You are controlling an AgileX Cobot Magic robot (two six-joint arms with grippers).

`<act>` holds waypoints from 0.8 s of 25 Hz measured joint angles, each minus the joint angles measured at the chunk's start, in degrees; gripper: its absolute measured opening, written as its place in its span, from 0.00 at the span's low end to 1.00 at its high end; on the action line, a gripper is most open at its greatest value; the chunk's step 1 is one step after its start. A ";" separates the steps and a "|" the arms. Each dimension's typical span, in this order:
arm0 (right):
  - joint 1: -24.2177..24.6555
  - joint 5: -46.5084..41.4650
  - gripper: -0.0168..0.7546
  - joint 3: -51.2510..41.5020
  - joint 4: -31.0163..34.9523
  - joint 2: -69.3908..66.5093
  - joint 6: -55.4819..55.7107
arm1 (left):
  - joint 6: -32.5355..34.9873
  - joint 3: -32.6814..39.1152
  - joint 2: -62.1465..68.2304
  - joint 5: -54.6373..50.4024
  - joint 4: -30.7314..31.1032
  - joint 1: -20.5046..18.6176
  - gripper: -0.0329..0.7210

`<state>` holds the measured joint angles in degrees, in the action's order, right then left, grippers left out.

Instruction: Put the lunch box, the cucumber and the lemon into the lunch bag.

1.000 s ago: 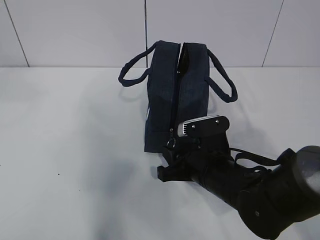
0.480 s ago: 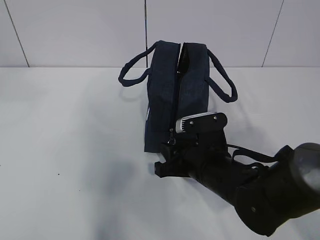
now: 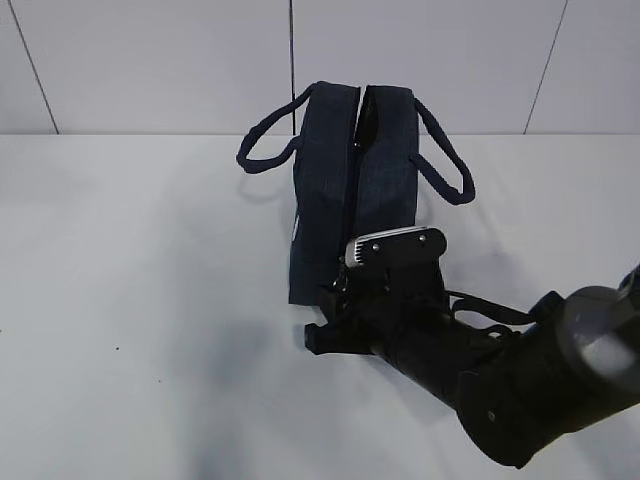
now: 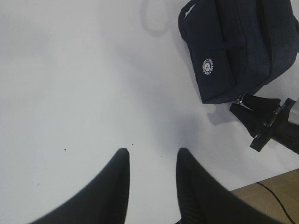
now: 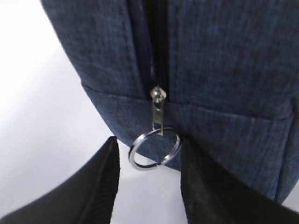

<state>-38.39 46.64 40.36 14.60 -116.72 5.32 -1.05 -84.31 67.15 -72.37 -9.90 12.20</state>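
Right wrist view: the dark navy lunch bag fills the frame, its zipper open down to the lower end panel. A silver ring pull hangs from the zipper slider, sitting between the two black fingers of the right gripper. Its jaws stand apart around the ring, the right finger seeming to touch it. From the exterior view, the bag stands on a white table, the right gripper at its near end. The left gripper hovers open over bare table, well apart from the bag.
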 joint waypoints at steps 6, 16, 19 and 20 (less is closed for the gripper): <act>0.00 0.00 0.47 0.60 0.22 -1.36 0.00 | 0.00 0.00 0.00 0.00 0.00 0.00 0.37; 0.00 0.00 0.47 0.60 0.31 -1.36 0.00 | 0.00 0.00 0.00 0.00 0.42 0.00 0.37; 0.00 0.00 0.47 0.60 0.31 -1.36 0.00 | 0.00 0.00 0.00 0.00 0.67 0.00 0.37; 0.00 0.00 0.47 0.60 0.31 -1.36 0.00 | 0.00 0.00 0.00 0.00 0.67 0.00 0.37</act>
<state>-38.39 46.64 40.96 14.92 -118.08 5.32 -1.05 -84.31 67.15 -72.37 -9.24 12.20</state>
